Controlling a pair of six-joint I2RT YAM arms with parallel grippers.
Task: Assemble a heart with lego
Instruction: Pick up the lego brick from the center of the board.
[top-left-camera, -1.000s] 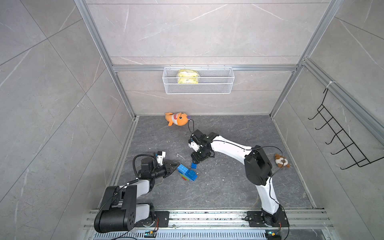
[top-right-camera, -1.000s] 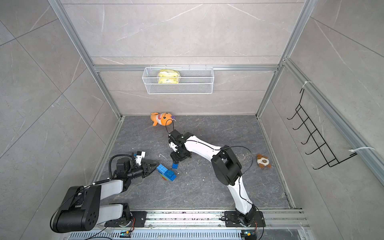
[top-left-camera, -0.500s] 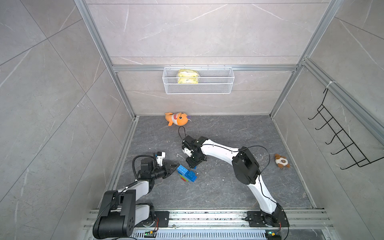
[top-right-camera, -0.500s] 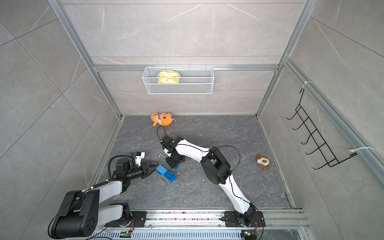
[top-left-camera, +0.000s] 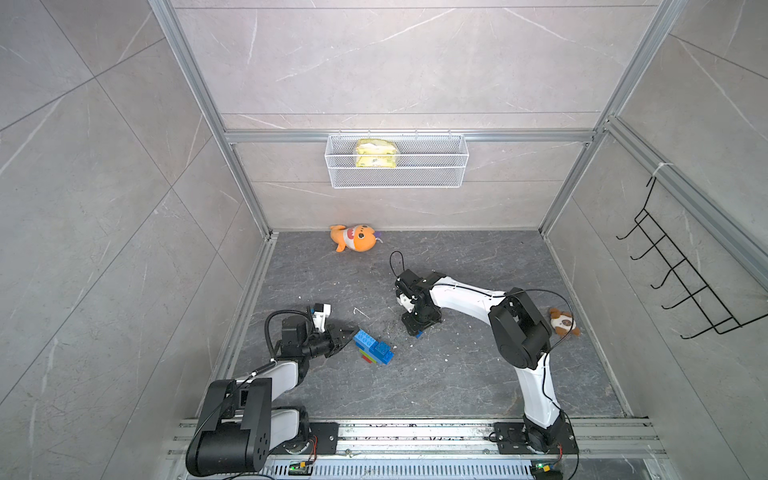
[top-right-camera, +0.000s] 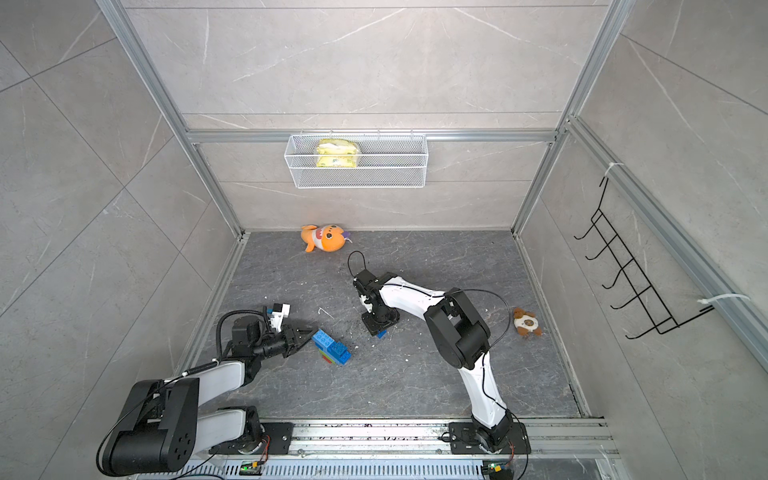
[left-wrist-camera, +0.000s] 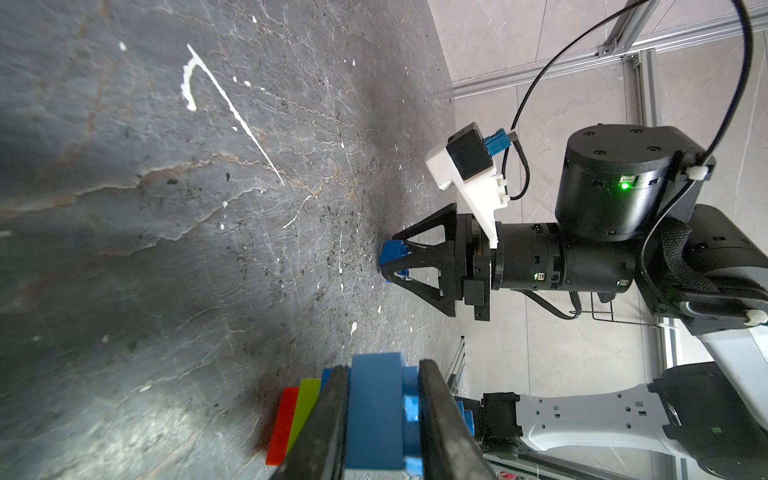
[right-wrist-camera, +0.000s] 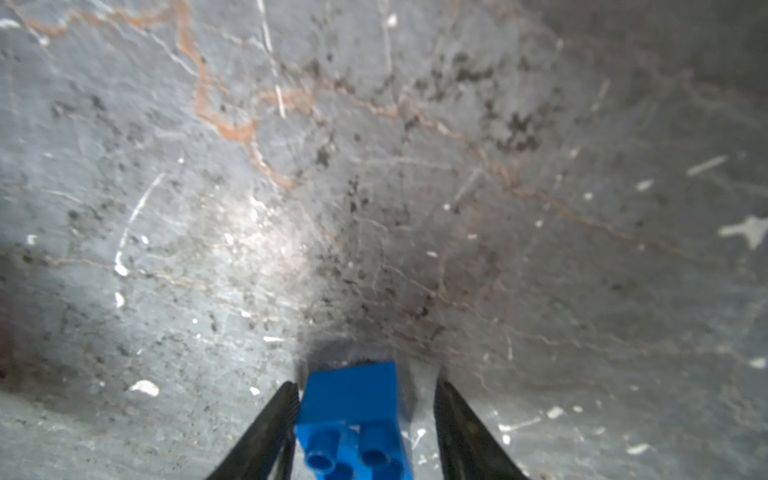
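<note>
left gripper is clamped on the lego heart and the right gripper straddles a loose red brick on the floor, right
One slip: the loose brick that the right gripper straddles is blue, not red; the right wrist view shows it. The left gripper is indeed clamped on the lego heart, and the brick does lie on the floor.

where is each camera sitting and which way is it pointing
Both top views: high above the front rail, looking down at the floor; left arm and right arm show whole.
Left wrist: on the left arm, low, looking along the floor; left fingers clamped on the heart, right arm beyond.
Right wrist: on the right arm, looking down at the floor; right fingers astride a loose blue brick.
Shared: left wrist and both top views show that brick too.
</note>
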